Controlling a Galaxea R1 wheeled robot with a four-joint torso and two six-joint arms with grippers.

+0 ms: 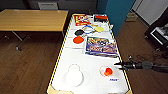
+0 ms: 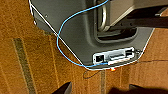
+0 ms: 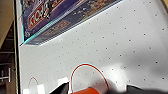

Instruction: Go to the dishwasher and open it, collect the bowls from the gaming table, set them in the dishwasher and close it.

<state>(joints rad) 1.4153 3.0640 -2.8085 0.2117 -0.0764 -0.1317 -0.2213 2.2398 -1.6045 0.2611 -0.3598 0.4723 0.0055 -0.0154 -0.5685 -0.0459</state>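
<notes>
White dish (image 1: 74, 77) | right tool (image 1: 117, 64) level over gaming table (image 1: 92, 57)

Two bowls: orange-red (image 1: 78, 39), dark (image 1: 79, 32). Two game boxes: (image 1: 101, 46), (image 1: 81, 19). One gaming table (image 1: 90, 75).

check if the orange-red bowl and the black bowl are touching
Cannot tell. In the head view the orange-red bowl sits right beside the black bowl; no plain gap or contact shows.
</notes>
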